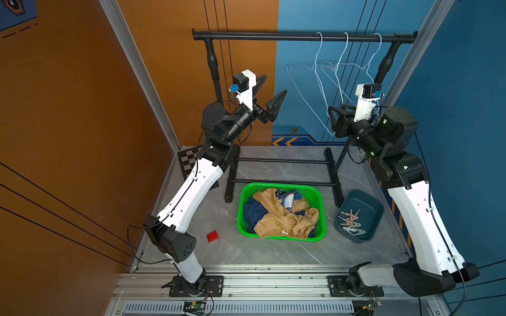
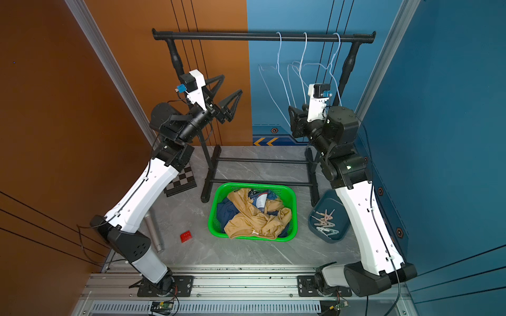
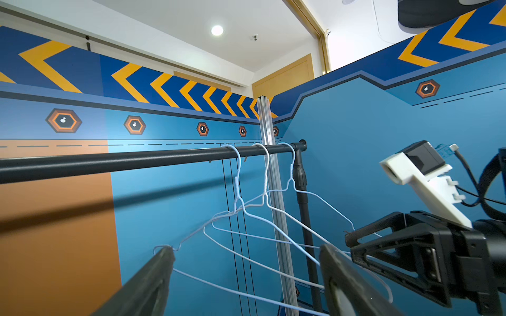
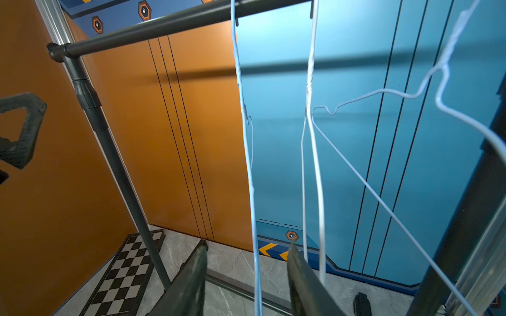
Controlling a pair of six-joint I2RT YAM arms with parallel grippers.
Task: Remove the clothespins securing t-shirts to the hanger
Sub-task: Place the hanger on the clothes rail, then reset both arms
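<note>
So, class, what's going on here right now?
Two robot arms reach up at a clothes rail. The three hangers hang bare; the t-shirts lie heaped in the green basket and the clothespins sit in the dark tub. The left gripper and right gripper hover by the hangers, jaws open, holding nothing.

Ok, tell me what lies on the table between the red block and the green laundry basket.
Nothing. That stretch of grey marble tabletop between the red block and the green laundry basket is bare, as both top views show.
</note>
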